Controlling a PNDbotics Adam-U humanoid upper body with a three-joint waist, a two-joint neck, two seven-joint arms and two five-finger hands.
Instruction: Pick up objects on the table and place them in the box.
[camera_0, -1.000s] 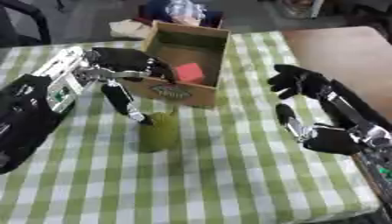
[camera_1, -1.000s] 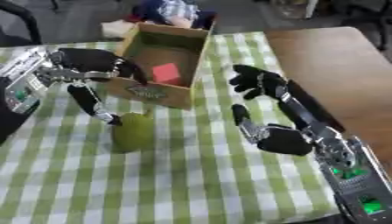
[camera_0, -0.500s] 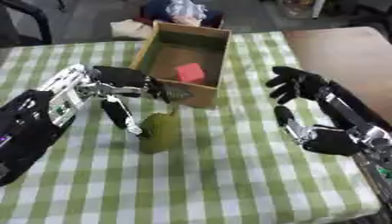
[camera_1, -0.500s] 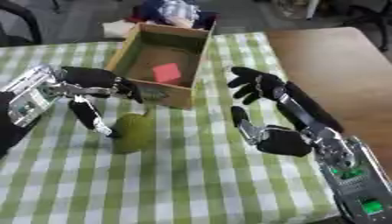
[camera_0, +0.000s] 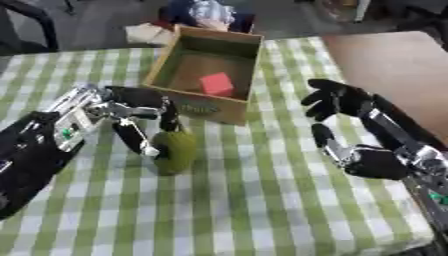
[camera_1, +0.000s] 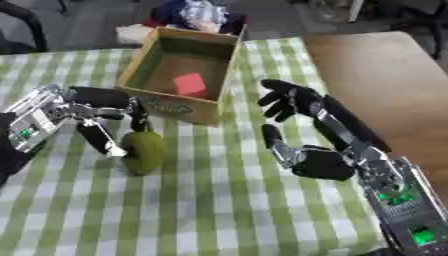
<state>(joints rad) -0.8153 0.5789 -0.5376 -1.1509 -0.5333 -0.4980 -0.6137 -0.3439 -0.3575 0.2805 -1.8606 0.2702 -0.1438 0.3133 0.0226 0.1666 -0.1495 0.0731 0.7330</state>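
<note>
A green pear-shaped fruit (camera_0: 177, 151) stands on the green-checked tablecloth (camera_0: 245, 200), just in front of the cardboard box (camera_0: 156, 69). My left hand (camera_0: 122, 106) comes in from the left and pinches the fruit: the thumb (camera_0: 138, 141) touches its left side and curled fingers (camera_0: 169, 116) come down on its top. The fruit still rests on the cloth. The box is open-topped, with a red cube (camera_0: 216, 83) on its floor. My right hand (camera_1: 319, 162) hovers open to the right of the box, palm facing left and fingers spread, holding nothing.
A bare brown tabletop (camera_0: 394, 60) adjoins the cloth on the right. Bags and clutter (camera_0: 206, 12) sit beyond the far edge behind the box. A dark chair frame (camera_0: 35, 22) shows at the upper left.
My left hand has come down and slightly toward me until its thumb and fingers bracket the green fruit. The fruit, the box and my right hand have barely moved.
</note>
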